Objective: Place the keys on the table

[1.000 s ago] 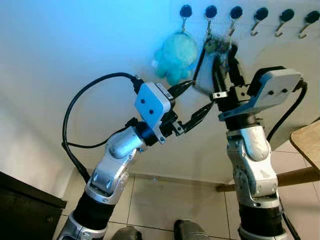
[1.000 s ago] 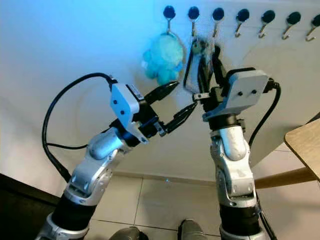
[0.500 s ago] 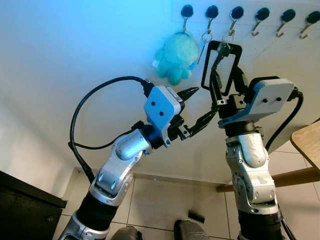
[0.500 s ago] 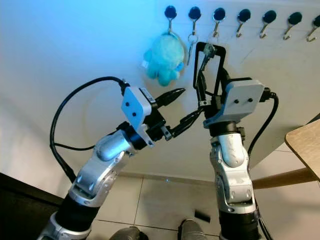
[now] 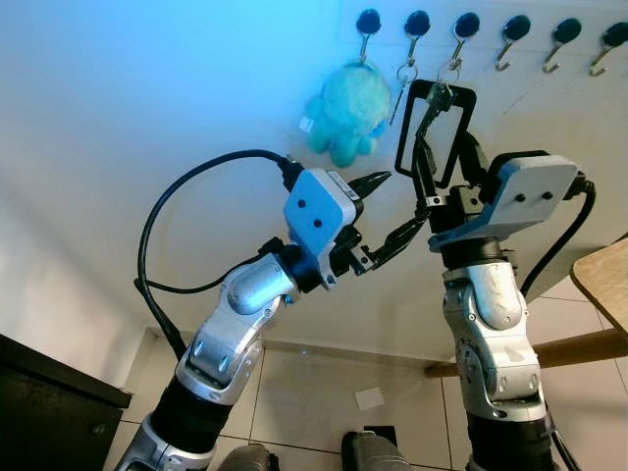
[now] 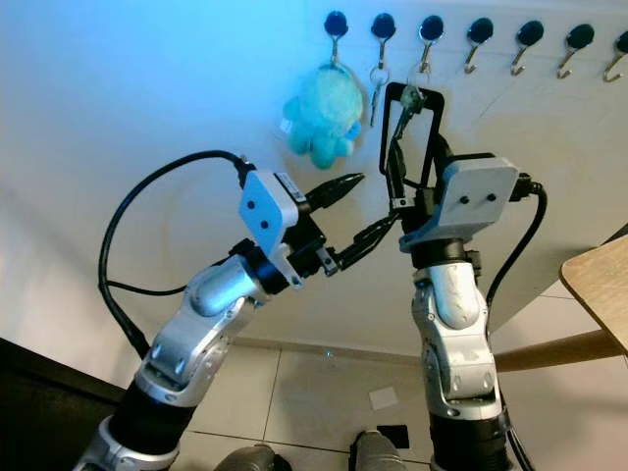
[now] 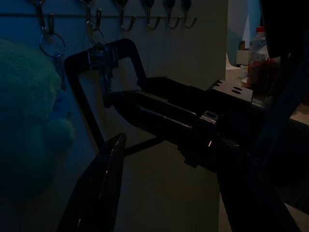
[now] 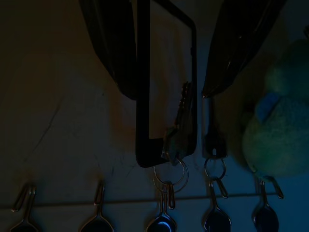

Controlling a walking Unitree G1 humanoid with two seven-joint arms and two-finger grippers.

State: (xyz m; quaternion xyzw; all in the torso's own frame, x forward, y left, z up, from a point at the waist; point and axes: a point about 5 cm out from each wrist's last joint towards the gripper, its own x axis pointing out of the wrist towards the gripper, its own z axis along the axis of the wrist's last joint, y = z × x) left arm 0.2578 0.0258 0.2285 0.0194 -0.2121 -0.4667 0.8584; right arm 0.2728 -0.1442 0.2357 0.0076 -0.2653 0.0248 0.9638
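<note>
Left eye, what changed: a second ago your right gripper (image 5: pixel 446 152) was a blur at the hooks. Now it is sharp and unmoved for half a second, fingers up along the black strap loop (image 5: pixel 432 128).
Left eye, keys: the keys (image 5: pixel 437 95) are on the third hook (image 5: pixel 461 27), beside the blue plush toy (image 5: pixel 343 108). The table (image 5: pixel 603 280) is low at your right, well apart.
Left eye, floor: a pale scrap (image 5: pixel 371 397) lies on the tiles that was not there half a second ago.
Right eye, left gripper: the left gripper (image 6: pixel 355 208) holds just below the plush, fingers spread, pinching nothing.
Left wrist, keys: the keys dangle inside the top of the loop, off the hook's ring.
Right wrist, grip: your fingers are spread with the loop between them, not pinched.
Meaning: judged from this, nothing is lifted yet. You likely need to close on the loop and lift it clear of the hook.
</note>
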